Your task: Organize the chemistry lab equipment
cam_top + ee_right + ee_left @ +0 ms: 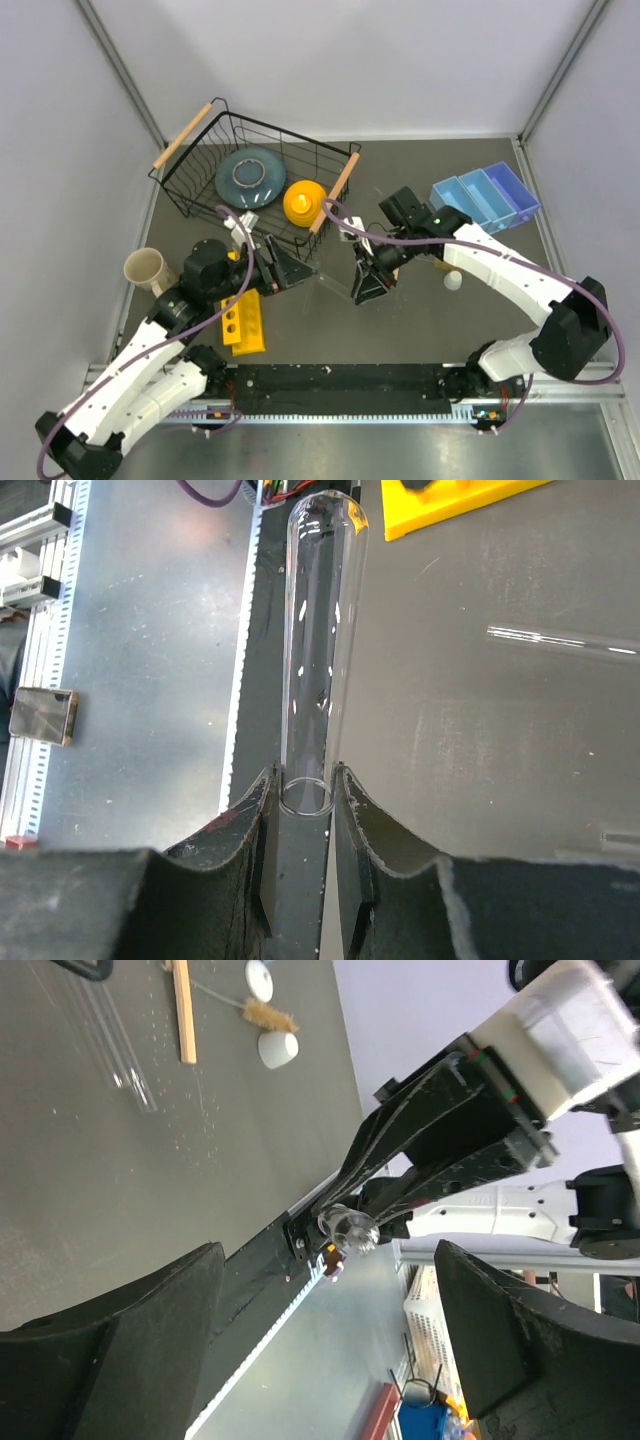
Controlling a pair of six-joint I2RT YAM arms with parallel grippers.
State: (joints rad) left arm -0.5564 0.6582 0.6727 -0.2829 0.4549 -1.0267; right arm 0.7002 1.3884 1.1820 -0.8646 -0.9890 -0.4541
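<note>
My right gripper [305, 790] is shut on a slim clear glass tube [320, 640], which points away from the jaws above the table. It also shows in the top view [368, 285] and end-on in the left wrist view [349, 1228]. My left gripper [325, 1275] is open and empty, left of the right gripper in the top view [290, 268]. A second glass tube [120, 1045] lies on the table. Past it lie the pale wooden stick [183, 1010], the small brown brush [268, 1015] and two white round pieces [277, 1050].
A yellow tube rack [243, 320] lies by the left arm. A black wire basket [190, 190] at the back left holds a blue-grey plate and a yellow dome. Blue bins [485, 195] stand at the back right. A beige cup [148, 270] stands at the left.
</note>
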